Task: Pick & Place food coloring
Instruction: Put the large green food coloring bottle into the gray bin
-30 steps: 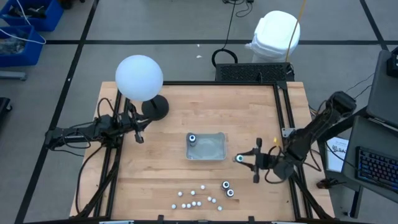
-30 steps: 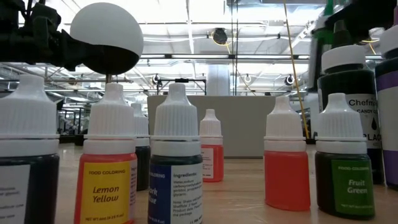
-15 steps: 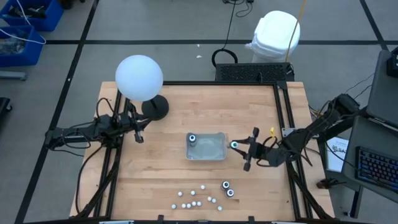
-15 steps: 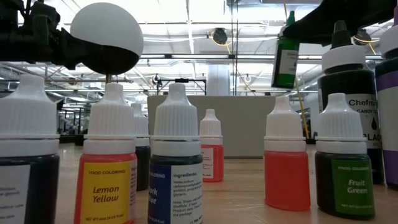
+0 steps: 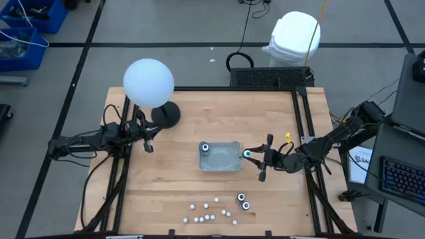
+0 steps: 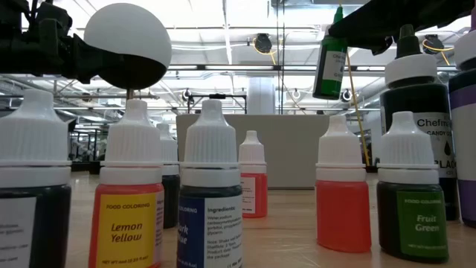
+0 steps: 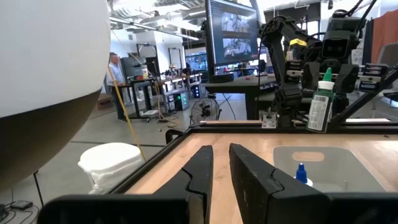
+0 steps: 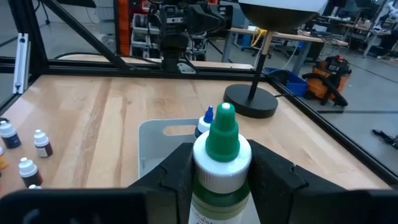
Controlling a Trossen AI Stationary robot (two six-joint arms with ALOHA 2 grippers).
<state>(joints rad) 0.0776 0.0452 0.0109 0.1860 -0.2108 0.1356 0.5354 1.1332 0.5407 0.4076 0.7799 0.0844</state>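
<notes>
A food coloring bottle (image 8: pixel 222 149) with a green tip and a white cap is lifted beside the right edge of the clear tray (image 5: pixel 229 167), with my right gripper (image 5: pixel 251 155) shut on it. It also shows in the low view as a green bottle (image 6: pixel 330 65) high above the table. A blue-tipped bottle (image 5: pixel 206 147) stands upright in the tray's far left corner. Several small white-capped bottles (image 5: pixel 207 212) and two larger ones (image 5: pixel 243 201) stand near the table's front edge. My left gripper (image 7: pixel 221 167) waits at the table's left, a narrow gap between its fingers, nothing in it. My right gripper pinches the green-tipped bottle by its shoulder, just under the white cap (image 8: pixel 221 182), between its two fingers (image 8: pixel 179 169). The fingers come roughly level from the table's right side. The bottle stands nearly upright, tip up, lifted clear of table and tray.
A lamp with a white globe (image 5: pixel 149 82) and a dark round base (image 5: pixel 166 114) stands at the back left. Black frame rails (image 5: pixel 300 126) run along the table's sides. A row of bottles (image 6: pixel 212 201) stands right before the low camera.
My right gripper has carried the green-tipped bottle toward the table's far edge and left, up to the tray's right edge, rising a little. The bottle has stayed upright in the hold.
</notes>
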